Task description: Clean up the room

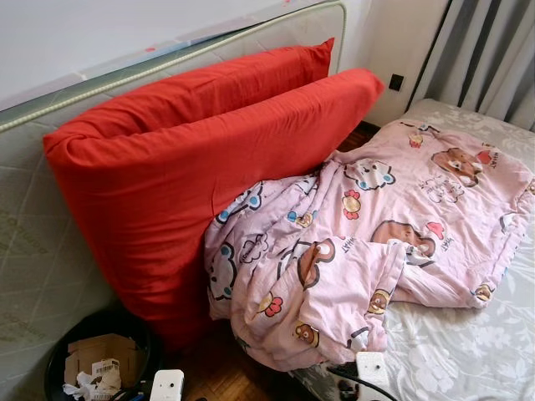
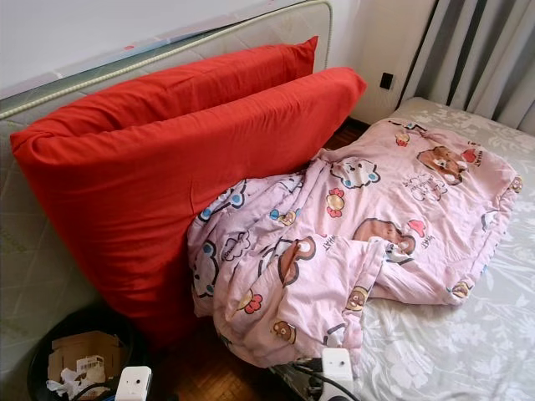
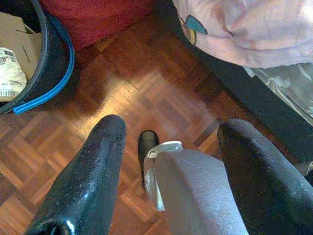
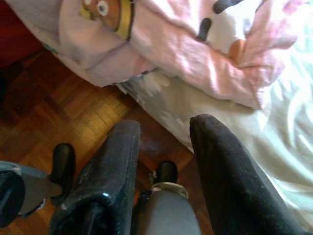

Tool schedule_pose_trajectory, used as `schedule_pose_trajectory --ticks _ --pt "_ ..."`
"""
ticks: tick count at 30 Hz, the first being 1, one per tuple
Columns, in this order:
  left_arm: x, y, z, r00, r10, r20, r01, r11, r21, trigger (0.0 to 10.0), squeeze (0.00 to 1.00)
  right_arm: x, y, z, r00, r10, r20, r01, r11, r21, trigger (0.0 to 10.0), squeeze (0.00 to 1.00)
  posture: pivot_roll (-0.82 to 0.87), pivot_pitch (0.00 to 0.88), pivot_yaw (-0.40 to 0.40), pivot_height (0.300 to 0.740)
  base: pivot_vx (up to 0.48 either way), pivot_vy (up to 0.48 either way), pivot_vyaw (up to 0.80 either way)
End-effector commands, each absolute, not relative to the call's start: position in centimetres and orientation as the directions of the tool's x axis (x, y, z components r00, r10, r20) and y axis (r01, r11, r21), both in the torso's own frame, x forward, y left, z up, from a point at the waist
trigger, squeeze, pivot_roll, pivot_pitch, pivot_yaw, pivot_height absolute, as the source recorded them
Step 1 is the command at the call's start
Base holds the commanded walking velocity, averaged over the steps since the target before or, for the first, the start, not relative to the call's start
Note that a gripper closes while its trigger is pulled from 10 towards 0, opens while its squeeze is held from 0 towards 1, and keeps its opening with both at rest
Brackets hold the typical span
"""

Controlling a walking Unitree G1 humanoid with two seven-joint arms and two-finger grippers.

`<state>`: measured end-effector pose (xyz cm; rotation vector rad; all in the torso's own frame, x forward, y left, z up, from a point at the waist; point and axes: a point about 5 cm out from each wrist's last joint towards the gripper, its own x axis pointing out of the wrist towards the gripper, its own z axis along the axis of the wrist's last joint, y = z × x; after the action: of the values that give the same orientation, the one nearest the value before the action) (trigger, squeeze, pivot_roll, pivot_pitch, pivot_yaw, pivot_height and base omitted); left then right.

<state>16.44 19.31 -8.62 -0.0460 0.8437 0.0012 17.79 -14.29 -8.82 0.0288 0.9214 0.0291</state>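
A pink cartoon-print blanket (image 1: 368, 242) lies crumpled on the bed (image 1: 468, 342), one end spilling over the bed's edge toward the floor. One big red folded mattress leans upright against a bare mattress (image 1: 33, 251) that stands on its side. My left gripper (image 3: 171, 127) hangs low over the parquet floor (image 3: 146, 83), open, with nothing between its fingers. My right gripper (image 4: 166, 125) hangs at the bed's edge just below the blanket's fold (image 4: 195, 54), open and empty as well.
A black bin (image 1: 63, 355) with cardboard and paper scraps stands on the floor at the lower left, beside the red mattress. Grey curtains (image 1: 493, 50) hang behind the bed. A narrow strip of floor runs between the red mattress and the bed.
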Motion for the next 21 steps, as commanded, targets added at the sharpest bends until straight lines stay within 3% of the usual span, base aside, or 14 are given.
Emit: schedule_pose_trajectory --ticks 1,11,21 --pt "16.1 19.3 -8.8 0.653 -0.017 -0.757 -0.021 0.999 -0.04 10.0 0.0 17.6 -14.1 -8.9 0.601 0.037 -0.798 -0.019 0.999 0.032 10.0 0.0 0.12 0.064 0.008 0.74 0.0 0.0 0.0" --pt "16.1 19.3 -8.8 0.654 -0.018 -0.756 -0.021 0.999 -0.042 10.0 0.0 17.2 -15.9 -9.0 0.595 0.015 -0.804 -0.004 1.0 0.016 10.0 0.0 0.12 0.065 0.007 0.74 0.0 0.0 0.0" --pt "16.1 19.3 -8.8 0.654 -0.018 -0.756 -0.021 0.999 -0.042 10.0 0.0 17.2 -15.9 -9.0 0.595 0.015 -0.804 -0.004 1.0 0.016 10.0 0.0 0.12 0.065 0.007 0.74 0.0 0.0 0.0"
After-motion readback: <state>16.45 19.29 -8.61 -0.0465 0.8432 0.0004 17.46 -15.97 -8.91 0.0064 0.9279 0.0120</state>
